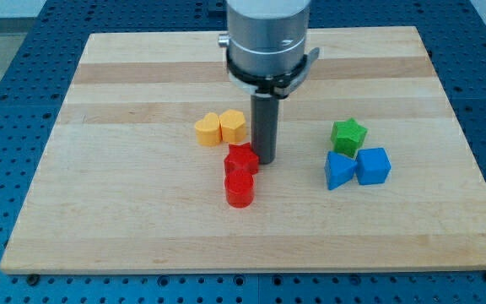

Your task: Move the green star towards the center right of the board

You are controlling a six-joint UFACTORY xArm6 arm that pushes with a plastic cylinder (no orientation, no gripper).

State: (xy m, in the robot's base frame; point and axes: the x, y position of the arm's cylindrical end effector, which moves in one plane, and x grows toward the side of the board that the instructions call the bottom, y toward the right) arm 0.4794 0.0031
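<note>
The green star (348, 134) sits right of the board's middle, touching the top of two blue blocks. My tip (266, 160) is at the board's middle, well to the left of the green star and just right of the red star (241, 158). The rod rises from there to the silver arm body (268, 38) at the view's top.
A blue triangular block (338, 170) and a blue cube (373, 165) lie side by side below the green star. A red cylinder (239, 189) sits just below the red star. A yellow heart (208, 129) and a yellow hexagon-like block (233, 126) lie left of the rod on the wooden board (99, 211).
</note>
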